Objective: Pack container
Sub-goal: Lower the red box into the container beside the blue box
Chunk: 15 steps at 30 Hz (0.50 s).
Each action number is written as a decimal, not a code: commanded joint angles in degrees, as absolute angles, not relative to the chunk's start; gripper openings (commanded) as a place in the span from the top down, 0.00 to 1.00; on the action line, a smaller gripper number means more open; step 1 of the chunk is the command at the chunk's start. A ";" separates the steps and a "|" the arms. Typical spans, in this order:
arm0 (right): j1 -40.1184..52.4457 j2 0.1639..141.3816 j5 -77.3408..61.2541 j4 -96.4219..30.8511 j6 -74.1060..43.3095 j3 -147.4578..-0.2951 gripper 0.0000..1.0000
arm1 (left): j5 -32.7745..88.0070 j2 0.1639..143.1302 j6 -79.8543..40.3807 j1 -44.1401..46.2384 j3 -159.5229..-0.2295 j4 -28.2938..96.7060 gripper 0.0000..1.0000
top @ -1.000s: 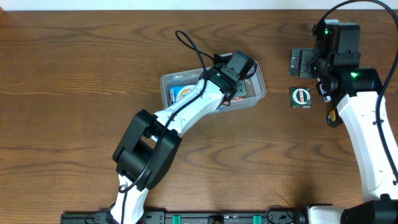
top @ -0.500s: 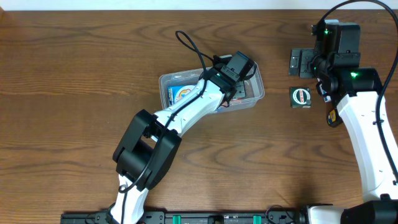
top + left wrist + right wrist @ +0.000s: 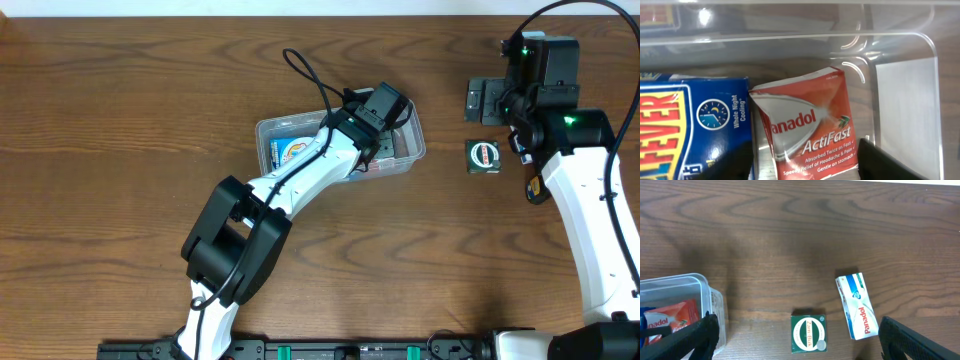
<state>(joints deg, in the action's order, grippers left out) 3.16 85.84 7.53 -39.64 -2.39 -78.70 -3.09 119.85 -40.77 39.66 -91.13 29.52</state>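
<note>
The clear container (image 3: 414, 152) lies mid-table. It holds a blue box (image 3: 291, 150) and a red Panadol ActiFast pack (image 3: 805, 127). My left gripper (image 3: 384, 112) reaches down into its right end. In the left wrist view the fingers (image 3: 807, 167) are open, one on each side of the red pack, with the blue box (image 3: 687, 130) to the left and the container wall (image 3: 900, 45) behind. My right gripper (image 3: 487, 101) is open and empty above a green Zam-Buk box (image 3: 484, 155). The right wrist view shows that box (image 3: 809, 333) between the open fingers (image 3: 800, 330).
A white Panadol box (image 3: 858, 306) lies on the table right of the Zam-Buk box, mostly hidden under my right arm in the overhead view. The container's corner (image 3: 680, 286) shows at the left of the right wrist view. Bare wood surrounds these items.
The container has shifted very slightly to the left under my left gripper. Both arms are otherwise still.
</note>
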 commanded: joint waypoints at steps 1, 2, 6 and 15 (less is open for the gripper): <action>3.03 85.45 7.92 -39.66 -2.96 -79.05 0.01 | -4.12 119.83 -40.34 39.62 -91.61 29.15 0.46; 3.03 85.45 7.94 -39.66 -2.96 -79.05 0.01 | -4.12 119.81 -40.34 39.62 -91.79 28.95 0.52; 3.03 85.45 7.94 -39.66 -2.96 -79.05 0.01 | -0.64 119.79 -38.24 39.64 -92.49 25.96 0.94; 3.03 85.45 7.94 -39.66 -2.96 -79.05 0.01 | 3.88 119.81 -34.48 39.72 -92.49 23.68 0.94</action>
<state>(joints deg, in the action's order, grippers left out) 3.16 85.84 7.53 -39.64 -2.39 -78.70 2.72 119.85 -37.36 39.66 -91.24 23.73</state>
